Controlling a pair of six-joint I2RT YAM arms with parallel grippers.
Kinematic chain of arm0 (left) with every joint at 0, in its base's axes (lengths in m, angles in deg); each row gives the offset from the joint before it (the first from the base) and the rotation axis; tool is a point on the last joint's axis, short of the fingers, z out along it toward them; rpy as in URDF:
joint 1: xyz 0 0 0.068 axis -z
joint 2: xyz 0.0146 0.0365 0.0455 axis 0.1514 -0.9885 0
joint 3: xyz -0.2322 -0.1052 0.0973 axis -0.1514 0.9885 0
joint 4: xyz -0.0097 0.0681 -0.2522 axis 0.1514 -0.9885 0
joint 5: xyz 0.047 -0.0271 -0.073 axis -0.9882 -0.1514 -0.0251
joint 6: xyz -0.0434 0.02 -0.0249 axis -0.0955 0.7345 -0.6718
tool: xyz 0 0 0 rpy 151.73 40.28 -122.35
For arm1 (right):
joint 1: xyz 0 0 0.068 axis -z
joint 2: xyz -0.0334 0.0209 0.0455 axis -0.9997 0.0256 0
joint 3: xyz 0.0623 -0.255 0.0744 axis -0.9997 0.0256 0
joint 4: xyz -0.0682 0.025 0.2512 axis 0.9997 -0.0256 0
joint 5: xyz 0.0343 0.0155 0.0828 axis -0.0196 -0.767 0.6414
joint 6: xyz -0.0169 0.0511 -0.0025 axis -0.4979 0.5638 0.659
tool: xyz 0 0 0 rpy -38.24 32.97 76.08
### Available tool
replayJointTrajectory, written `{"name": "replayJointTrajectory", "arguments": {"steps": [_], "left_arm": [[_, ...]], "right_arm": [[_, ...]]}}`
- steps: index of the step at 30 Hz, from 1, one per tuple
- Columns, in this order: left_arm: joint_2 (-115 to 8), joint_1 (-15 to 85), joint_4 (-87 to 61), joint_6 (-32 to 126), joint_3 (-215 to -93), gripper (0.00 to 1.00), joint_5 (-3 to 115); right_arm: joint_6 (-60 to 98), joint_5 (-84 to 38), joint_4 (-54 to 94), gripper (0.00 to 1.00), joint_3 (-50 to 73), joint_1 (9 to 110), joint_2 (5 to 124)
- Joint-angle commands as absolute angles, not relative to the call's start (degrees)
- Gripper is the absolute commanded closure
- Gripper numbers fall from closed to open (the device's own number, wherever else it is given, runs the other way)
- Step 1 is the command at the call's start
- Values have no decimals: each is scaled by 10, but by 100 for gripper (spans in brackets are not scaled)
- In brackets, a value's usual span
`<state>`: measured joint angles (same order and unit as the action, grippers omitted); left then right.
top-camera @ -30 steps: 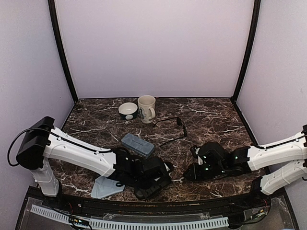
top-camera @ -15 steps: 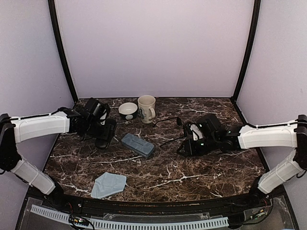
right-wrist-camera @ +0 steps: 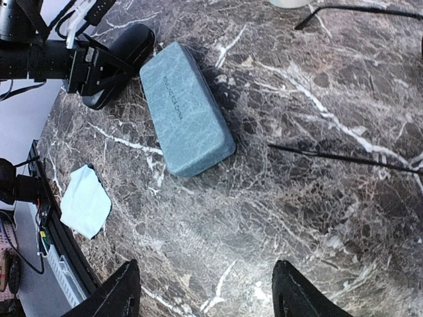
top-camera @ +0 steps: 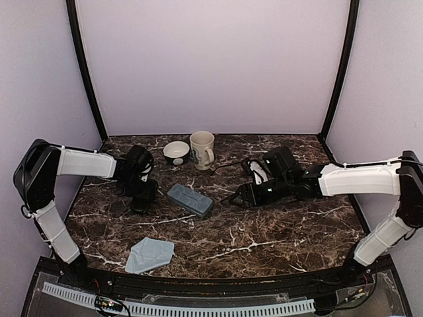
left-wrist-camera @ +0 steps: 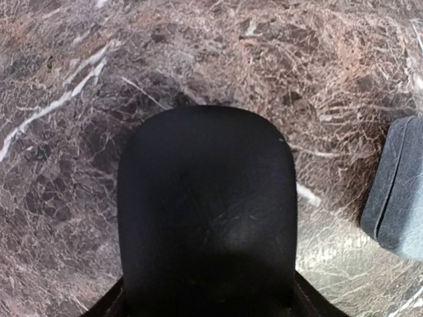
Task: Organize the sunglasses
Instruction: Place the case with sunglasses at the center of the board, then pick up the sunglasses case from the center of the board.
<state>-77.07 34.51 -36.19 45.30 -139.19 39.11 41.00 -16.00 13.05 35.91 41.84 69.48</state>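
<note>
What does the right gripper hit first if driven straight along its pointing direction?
Probably the bare marble table, since the open right gripper tilts down. Skimming level instead, it would meet the near corner of the grey-blue case; the thin black glasses arm lies off to one side. Depth unclear.

1. The sunglasses (top-camera: 228, 165) in view are a thin black wire-framed pair with long, slim arms.
2. They lie on the counter (top-camera: 264, 238) in its back half, right of centre, near the back edge.
3. The arms are unfolded and spread apart, one (right-wrist-camera: 344, 158) lying flat towards the counter's middle, the other closer to the back edge.
4. The lens end is hidden in the overhead view.
</note>
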Motion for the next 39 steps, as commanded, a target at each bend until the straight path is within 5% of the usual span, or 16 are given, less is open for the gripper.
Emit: {"name": "replayJointTrajectory", "arguments": {"steps": [1,9,20,39], "left_arm": [[-746,339,-359,457,-1403,21,390],[-672,337,-360,458,-1403,2,385],[-641,301,-329,458,-1401,1,425],[-625,298,-309,474,-1389,1,460]], "right_arm": [[382,-172,137,30,320,421,714],[319,-180,93,21,224,415,801],[216,-212,-8,5,19,376,968],[145,-260,-137,3,-150,330,1131]]}}
